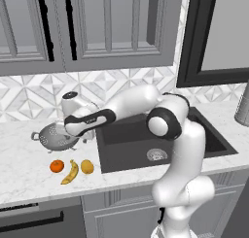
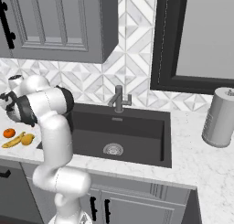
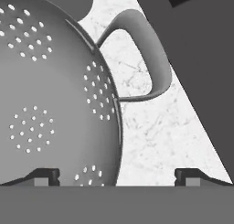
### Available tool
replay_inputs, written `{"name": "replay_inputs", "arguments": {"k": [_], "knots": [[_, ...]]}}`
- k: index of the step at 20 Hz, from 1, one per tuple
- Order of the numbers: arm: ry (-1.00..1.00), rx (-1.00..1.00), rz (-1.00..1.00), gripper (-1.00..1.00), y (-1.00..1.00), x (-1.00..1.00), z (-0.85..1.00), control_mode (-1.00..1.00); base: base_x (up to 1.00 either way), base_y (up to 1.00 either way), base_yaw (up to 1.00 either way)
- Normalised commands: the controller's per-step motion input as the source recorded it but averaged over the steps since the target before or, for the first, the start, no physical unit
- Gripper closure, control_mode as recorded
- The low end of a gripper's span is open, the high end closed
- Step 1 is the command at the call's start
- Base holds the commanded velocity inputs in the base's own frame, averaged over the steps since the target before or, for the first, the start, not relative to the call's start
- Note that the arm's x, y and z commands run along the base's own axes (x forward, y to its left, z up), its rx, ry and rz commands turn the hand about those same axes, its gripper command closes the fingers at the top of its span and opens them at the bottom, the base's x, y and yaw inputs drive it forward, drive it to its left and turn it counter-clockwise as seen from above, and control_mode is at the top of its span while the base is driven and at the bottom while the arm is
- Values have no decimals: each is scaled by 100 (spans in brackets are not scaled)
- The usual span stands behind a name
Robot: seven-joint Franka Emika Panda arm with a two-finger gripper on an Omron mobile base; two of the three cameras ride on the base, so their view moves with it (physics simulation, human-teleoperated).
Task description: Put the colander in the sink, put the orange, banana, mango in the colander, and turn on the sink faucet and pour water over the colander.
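Grey perforated metal under spread fingers: the colander (image 3: 50, 95) waits on the counter (image 1: 29, 183), not yet in the sink (image 1: 160, 140).

The pincer (image 3: 116, 175) hangs wide open just over the colander's rim near one loop handle (image 3: 146, 54), one fingertip above the bowl's inside and the other above bare marble, gripping nothing. The colander sits left of the dark basin, with the orange (image 1: 57, 166), banana (image 1: 71, 173) and mango (image 1: 87, 166) in a row on the counter in front of it. It is likely light, rigid and thin-walled, with a smooth curved skin that could slip. The rim edge beside the handle looks the surest hold, pinched inside and out. A one-sided grip may let the bowl tilt when lifted.
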Motion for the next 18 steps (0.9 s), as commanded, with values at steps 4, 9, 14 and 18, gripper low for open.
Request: {"name": "replay_inputs", "arguments": {"k": [4,9,14,18], "knots": [[0,0,-5,-100,15,40,-24,-100,0,0,0],[0,0,-4,-100,7,29,-23,-100,0,0,0],[0,0,-2,100,0,4,-24,-100,0,0,0],[0,0,-2,100,-22,-9,-20,-100,0,0,0]]}}
